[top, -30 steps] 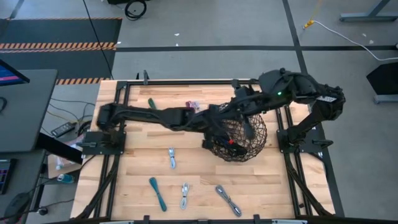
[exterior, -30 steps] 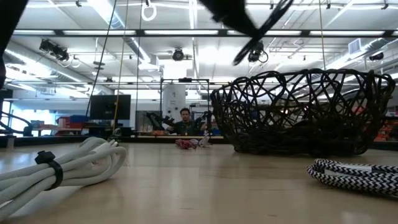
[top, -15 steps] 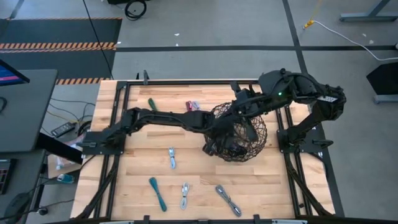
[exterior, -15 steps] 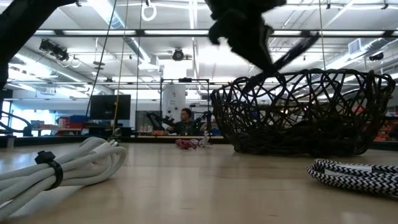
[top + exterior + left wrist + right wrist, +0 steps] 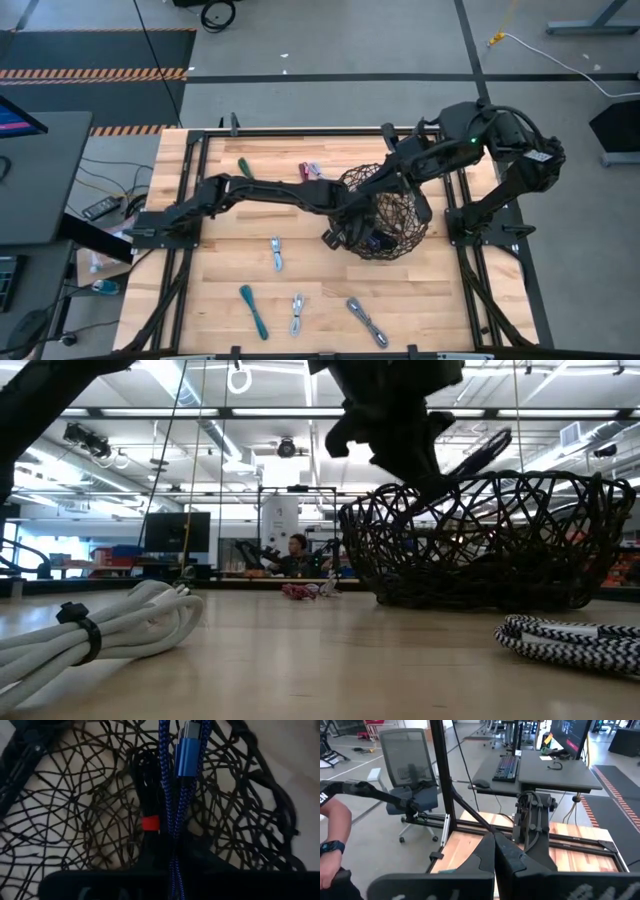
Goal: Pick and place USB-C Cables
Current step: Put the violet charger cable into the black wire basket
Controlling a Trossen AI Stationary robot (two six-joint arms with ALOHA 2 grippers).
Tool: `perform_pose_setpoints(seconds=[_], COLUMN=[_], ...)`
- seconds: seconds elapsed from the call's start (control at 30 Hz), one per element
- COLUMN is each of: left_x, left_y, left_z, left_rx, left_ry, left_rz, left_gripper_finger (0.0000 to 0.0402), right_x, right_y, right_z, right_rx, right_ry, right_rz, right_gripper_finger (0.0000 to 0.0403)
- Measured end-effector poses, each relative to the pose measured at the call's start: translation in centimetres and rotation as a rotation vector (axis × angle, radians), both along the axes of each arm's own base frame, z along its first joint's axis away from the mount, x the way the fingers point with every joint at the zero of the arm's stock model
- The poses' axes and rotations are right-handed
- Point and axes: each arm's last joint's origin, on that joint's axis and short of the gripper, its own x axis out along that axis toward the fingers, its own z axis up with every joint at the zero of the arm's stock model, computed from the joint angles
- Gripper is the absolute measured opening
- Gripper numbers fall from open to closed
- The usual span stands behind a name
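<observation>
High view: left gripper (image 5: 372,238) inside the basket (image 5: 412,232) right of frame centre, fingers clamped on a blue braided cable (image 5: 172,815) hanging over a black-red bundle (image 5: 148,800). Right gripper (image 5: 392,152) above the basket's upper rim, fingers pressed together. Other bundles, teal (image 5: 253,310), white (image 5: 276,254) and grey (image 5: 367,321), on the table (image 5: 210,290) at lower left.

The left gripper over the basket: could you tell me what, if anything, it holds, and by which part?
The left gripper is shut on a blue cable, pinching the bundle low on its strands, the plug end hanging free over the basket.
</observation>
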Motion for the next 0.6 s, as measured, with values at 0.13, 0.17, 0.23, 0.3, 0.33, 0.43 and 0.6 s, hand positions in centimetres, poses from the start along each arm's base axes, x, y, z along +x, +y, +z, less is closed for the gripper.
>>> perform_pose_setpoints(seconds=[0.13, 0.17, 0.23, 0.3, 0.33, 0.43, 0.6], left_x=[0.0, 0.08, 0.14, 0.26, 0.31, 0.34, 0.37], left_y=[-0.02, -0.04, 0.0, 0.03, 0.04, 0.05, 0.03], left_z=[-0.25, -0.15, -0.11, -0.03, 0.01, 0.03, 0.04], left_rx=[-0.01, -0.018, -0.03, -0.034, -0.033, -0.025, 0.004], left_ry=[0.009, 0.0, -0.007, -0.021, -0.027, -0.031, -0.037], left_rz=[0.001, 0.012, 0.032, 0.041, 0.043, 0.05, 0.107], left_gripper_finger=[0.0019, 0.0019, 0.0019, 0.0029, 0.0042, 0.0088, 0.0139], right_x=[-0.03, -0.03, -0.03, -0.03, -0.03, -0.03, -0.03], right_y=[-0.01, -0.01, -0.01, -0.01, -0.01, -0.01, -0.01], right_z=[0.02, 0.03, 0.03, 0.03, 0.03, 0.03, 0.02], right_rx=[0.0, 0.0, 0.0, 0.0, 0.0, 0.0, 0.003], right_ry=[-0.001, -0.002, -0.002, -0.002, -0.002, -0.002, 0.0], right_rz=[0.0, 0.0, 0.0, 0.0, 0.0, 0.0, -0.001], right_gripper_finger=[0.0, 0.0, 0.0, 0.0, 0.0, 0.0001, 0.0001])
